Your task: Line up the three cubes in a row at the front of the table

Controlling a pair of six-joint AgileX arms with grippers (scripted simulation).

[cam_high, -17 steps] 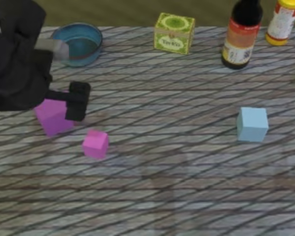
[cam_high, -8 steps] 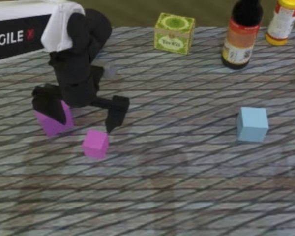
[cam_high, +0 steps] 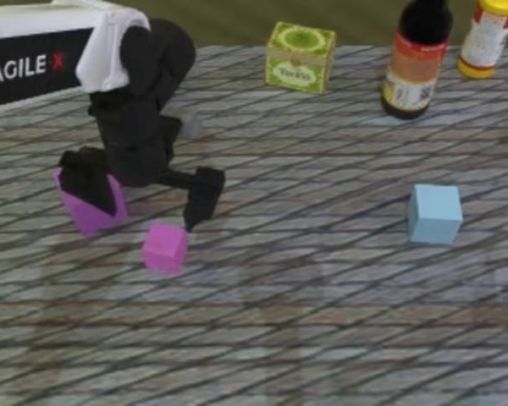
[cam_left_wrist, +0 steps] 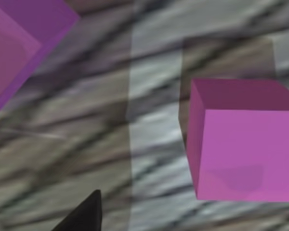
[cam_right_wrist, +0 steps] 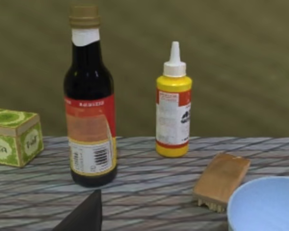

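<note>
On the surface point(cam_high: 322, 279), the largest cube point(cam_high: 89, 207) sits at 9 o'clock. The smallest cube point(cam_high: 164, 247) lies just beside it toward 4 o'clock. The mid-sized cube point(cam_high: 434, 214) stands well apart at 3 o'clock. At 12 o'clock is the tea box point(cam_high: 300, 56), with the tall bottle point(cam_high: 416, 56) and squeeze bottle point(cam_high: 488, 35) toward 1 o'clock.

A: Where is there room on the tabletop point(cam_high: 322, 338)?

B: Across the whole six o'clock edge, and through the middle between the small pink cube point(cam_high: 165, 246) and the light blue cube point(cam_high: 434, 214), which sit well apart.

A: And in the way?

B: At twelve o'clock, the tea box point(cam_high: 300, 56), dark bottle point(cam_high: 417, 57) and yellow bottle point(cam_high: 488, 35). At nine, the left claw point(cam_high: 144, 193) straddles the gap between the purple cube point(cam_high: 86, 211) and the pink one.
</note>
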